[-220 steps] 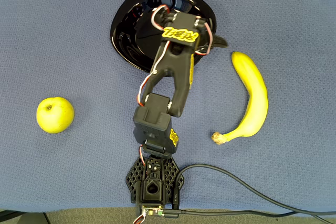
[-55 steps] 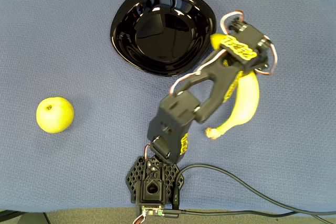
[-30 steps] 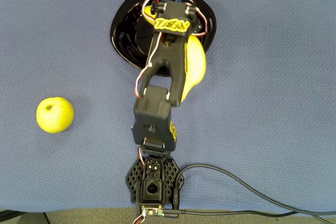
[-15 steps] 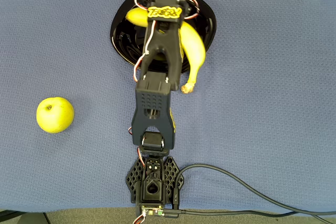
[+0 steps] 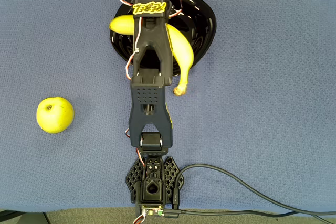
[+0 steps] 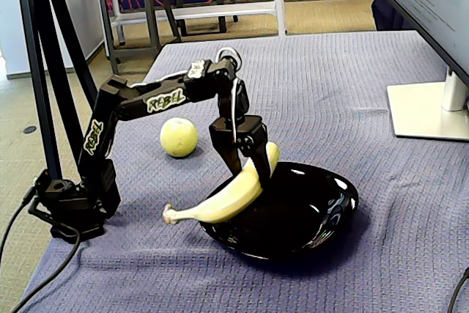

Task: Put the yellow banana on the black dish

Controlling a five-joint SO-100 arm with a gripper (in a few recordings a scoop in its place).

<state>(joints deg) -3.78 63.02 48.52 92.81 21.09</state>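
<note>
Item: yellow banana (image 6: 233,193). Held near its upper end by the tool (image 6: 246,160), whose jaws are closed onto the fruit. It hangs tilted over the near-left rim of the black dish (image 6: 333,214); the stem end juts out past the rim over the desk (image 6: 352,93), while the blunt end sits above the dish's rim. Whether any part touches the dish cannot be told.

Item: black dish. Glossy and shallow, toward the desk's far edge in the overhead view (image 5: 205,19), centred along it.

Item: apple (image 5: 55,114). Well apart, toward the left edge in the overhead view; not involved.

Risk, as judged: much of the banana overhangs the rim. Let go here, it could pivot on the rim and slide or roll out onto the cloth. The sloped, slick surface adds to that. Carrying it farther over the middle first would lessen this.
</note>
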